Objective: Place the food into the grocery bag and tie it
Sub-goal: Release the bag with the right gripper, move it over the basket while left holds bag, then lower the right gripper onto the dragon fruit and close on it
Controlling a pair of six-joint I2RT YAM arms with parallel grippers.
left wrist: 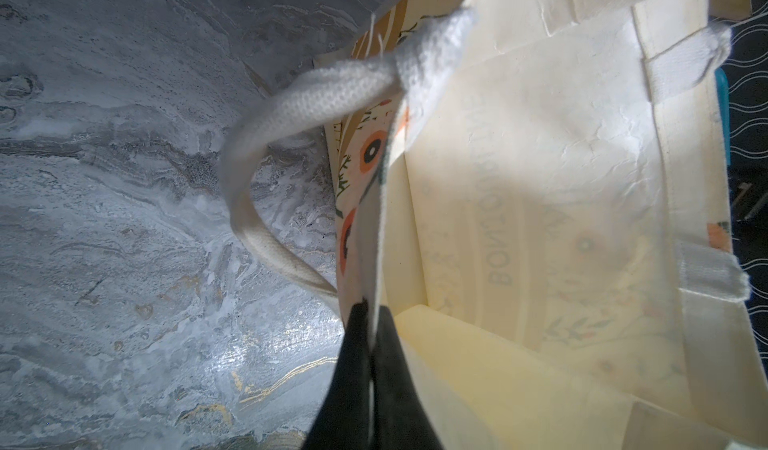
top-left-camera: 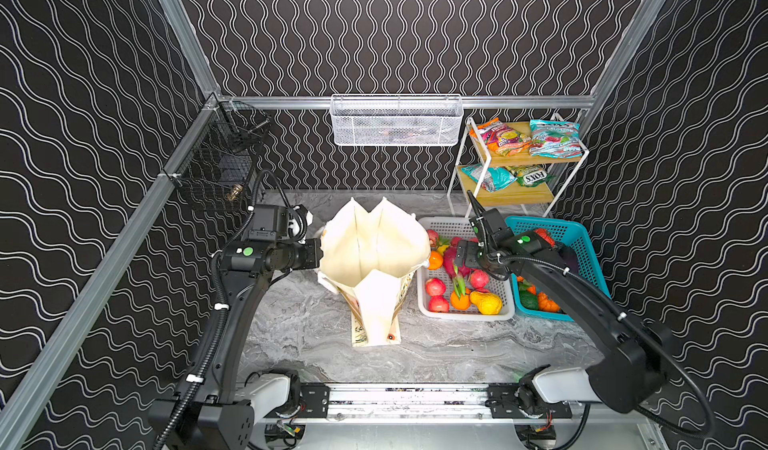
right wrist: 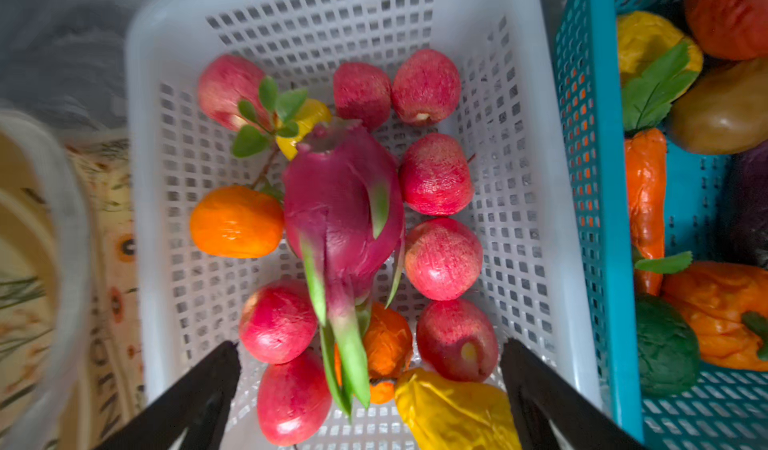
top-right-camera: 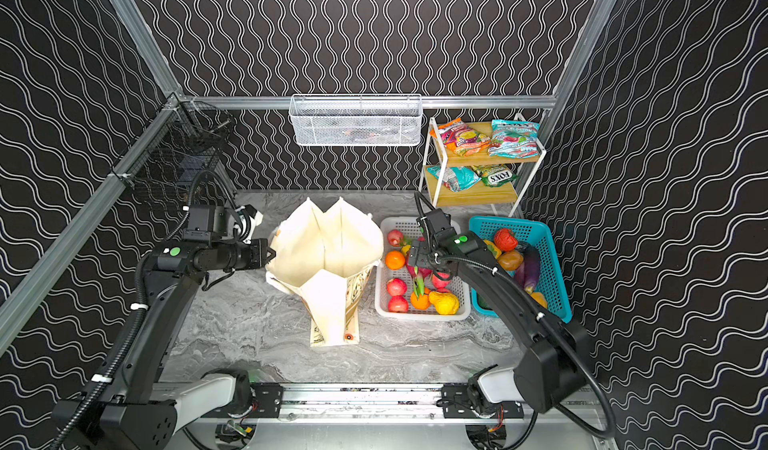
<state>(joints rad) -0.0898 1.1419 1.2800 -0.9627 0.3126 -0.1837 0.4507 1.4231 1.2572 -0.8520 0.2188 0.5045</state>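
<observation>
**Inspector:** Left side first.

**Assistant:** Left fingers (left wrist: 353,369) are pressed together on the rim of the bag (top-left-camera: 374,244). The bag stands open on the table (top-left-camera: 299,327), with nothing visible inside. Risk: the thin cloth slips out of the pinch and the mouth folds shut.

**Inspector:** Further right?

**Assistant:** Right fingers (right wrist: 199,398) are spread wide and empty above the dragon fruit (right wrist: 340,211) in the white basket (top-left-camera: 465,317), just beside the bag. The fruit lies wedged among its neighbours. The fingers could catch a red fruit or only the green tips, and it would drop.

**Inspector:** Counts?

**Assistant:** The white basket holds one dragon fruit, eight red fruits (right wrist: 434,173), two oranges (right wrist: 237,221) and two yellow pieces. The teal basket (top-left-camera: 582,244) is partly hidden. The shelf (top-left-camera: 515,196) holds four snack packets (top-left-camera: 555,138).
</observation>
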